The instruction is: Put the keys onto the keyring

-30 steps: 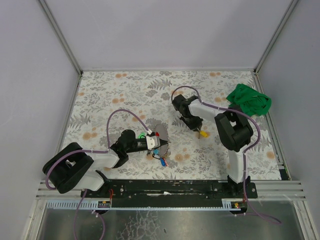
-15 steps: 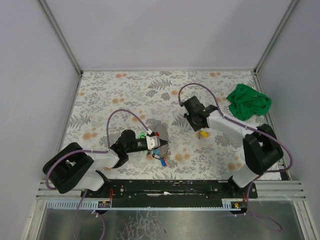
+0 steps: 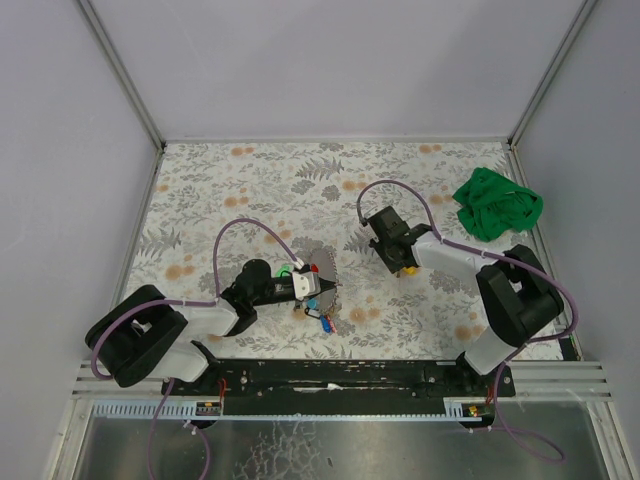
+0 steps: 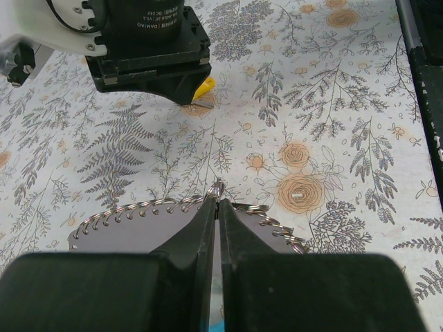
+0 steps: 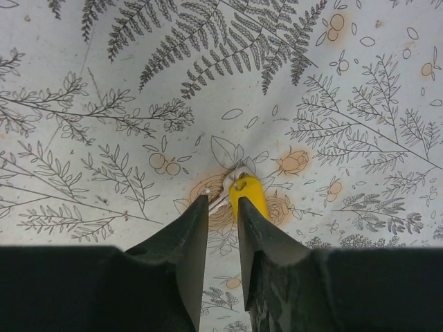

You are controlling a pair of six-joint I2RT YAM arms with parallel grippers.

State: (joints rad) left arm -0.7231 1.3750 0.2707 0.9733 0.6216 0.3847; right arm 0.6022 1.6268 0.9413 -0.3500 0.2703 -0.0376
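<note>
Yellow key [image 5: 248,197] at the right fingers [image 5: 197,221], keyring [image 4: 219,187] pinched in the left fingers [image 4: 208,218].
Clenched tight, the left fingers grasp the thin wire keyring at their very tips. The grey tag [image 4: 138,225] edged with wire coils lies flat on the flowered worktop [image 3: 250,180] right against the keyring. The yellow key lies on the worktop well right of the keyring, its cap at the tips of the right fingers. They stand a little parted, and I cannot tell whether they grasp it or only touch it. The green key [image 3: 286,268] shows just left of the keyring, too small to tell more. A crumpled green cloth [image 3: 497,203] sits far right of the keyring.
</note>
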